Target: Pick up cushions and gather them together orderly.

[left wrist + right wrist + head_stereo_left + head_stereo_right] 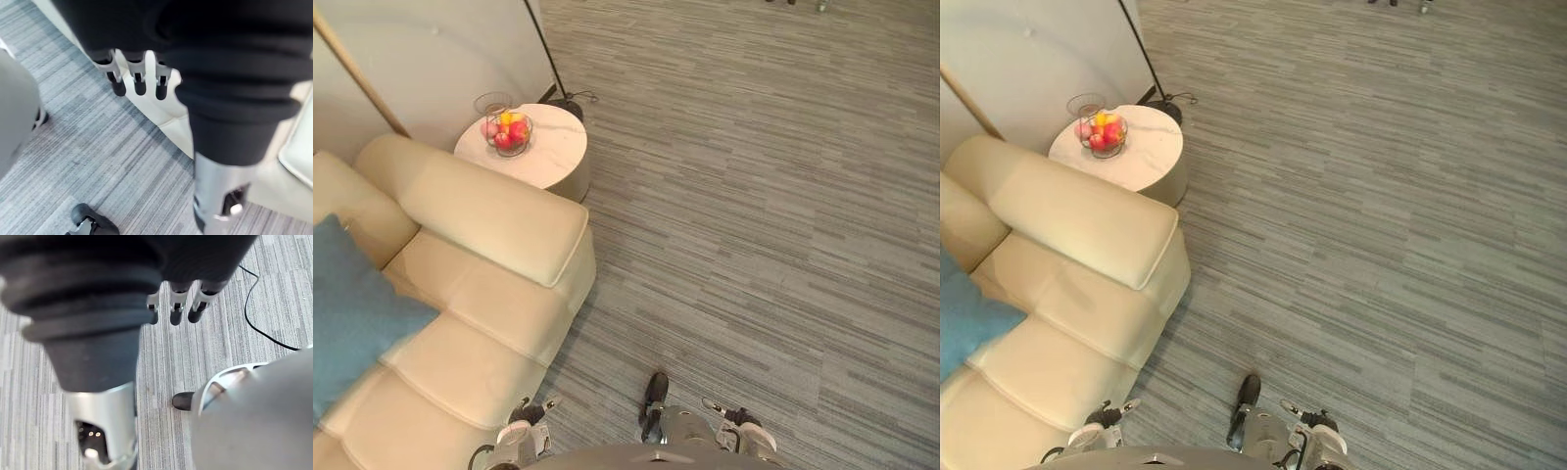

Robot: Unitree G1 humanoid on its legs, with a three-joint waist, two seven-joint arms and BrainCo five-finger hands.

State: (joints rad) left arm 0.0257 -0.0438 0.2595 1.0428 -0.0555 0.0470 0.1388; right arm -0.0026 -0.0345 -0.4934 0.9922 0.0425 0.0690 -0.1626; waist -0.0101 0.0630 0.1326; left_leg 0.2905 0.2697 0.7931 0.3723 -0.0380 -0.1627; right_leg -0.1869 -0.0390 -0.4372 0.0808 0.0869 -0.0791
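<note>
The left robot hand (140,77), slack-fingered and empty, hangs by the sofa (489,225), nearer the blue cushion (352,313) lying farther left.

A cream sofa (489,284) is set along the wall. A round white side table (551,162) is placed just beside its armrest, with a wire bowl of fruit (510,133) on top. Grey striped carpet (754,196) is laid throughout.

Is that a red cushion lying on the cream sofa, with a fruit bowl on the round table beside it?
Not quite. The cushion is blue, not red, as the left eye view shows. The rest holds: it lies on the cream sofa, and the fruit bowl stands on the round table beside the sofa.
</note>
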